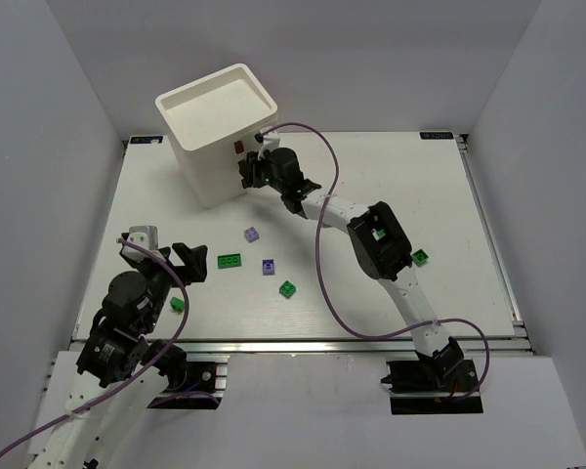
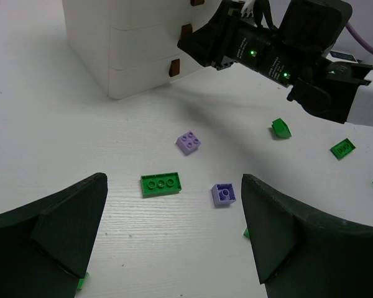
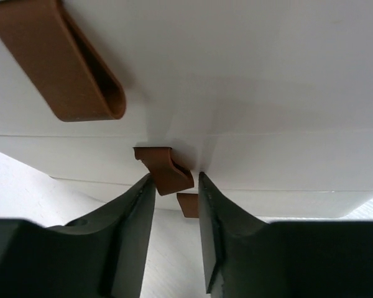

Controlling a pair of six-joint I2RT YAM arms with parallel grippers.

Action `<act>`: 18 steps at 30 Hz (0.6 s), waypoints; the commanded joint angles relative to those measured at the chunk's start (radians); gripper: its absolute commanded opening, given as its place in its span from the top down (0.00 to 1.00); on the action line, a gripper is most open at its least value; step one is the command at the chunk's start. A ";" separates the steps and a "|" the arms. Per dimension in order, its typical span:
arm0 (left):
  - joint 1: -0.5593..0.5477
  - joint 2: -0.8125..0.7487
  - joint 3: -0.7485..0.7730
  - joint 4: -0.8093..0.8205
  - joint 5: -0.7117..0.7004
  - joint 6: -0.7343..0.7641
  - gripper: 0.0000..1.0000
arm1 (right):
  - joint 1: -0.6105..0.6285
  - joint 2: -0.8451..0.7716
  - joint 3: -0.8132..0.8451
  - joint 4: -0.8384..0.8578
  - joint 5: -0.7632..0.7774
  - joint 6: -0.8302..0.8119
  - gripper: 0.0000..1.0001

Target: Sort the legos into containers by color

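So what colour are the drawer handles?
Brown. The handles show best in the right wrist view.

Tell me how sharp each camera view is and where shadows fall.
Top view: even light, sharp, shadows faint around the drawer unit. Left wrist view: bricks sharp, its own fingers dark and soft, a soft shadow under the right arm. Right wrist view: very close, the brown handle slightly soft.

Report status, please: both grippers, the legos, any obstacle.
Left gripper open, over the legos. Right gripper closing on a drawer handle. Legos loose on table, drawers look shut. Nothing seen blocking the handle.
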 commanded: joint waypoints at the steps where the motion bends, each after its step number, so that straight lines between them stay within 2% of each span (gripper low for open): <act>1: -0.003 -0.006 -0.002 -0.013 -0.011 -0.006 0.03 | 0.001 0.008 0.038 0.109 0.013 -0.030 0.62; 4: -0.003 -0.007 -0.002 -0.013 -0.013 -0.006 0.02 | 0.000 0.000 0.028 0.117 -0.024 -0.037 0.74; 5: -0.003 -0.007 -0.002 -0.013 -0.011 -0.006 0.02 | 0.000 -0.003 0.025 0.117 -0.024 -0.040 0.74; 12: -0.003 -0.012 -0.002 -0.013 -0.014 -0.006 0.02 | -0.005 -0.041 -0.034 0.120 -0.039 -0.054 0.95; 15: -0.003 -0.014 0.000 -0.013 -0.013 -0.008 0.02 | -0.005 -0.072 -0.084 0.133 -0.044 -0.063 1.00; 18: -0.003 -0.015 -0.003 -0.013 -0.011 -0.008 0.02 | -0.006 -0.107 -0.147 0.140 -0.056 -0.063 1.00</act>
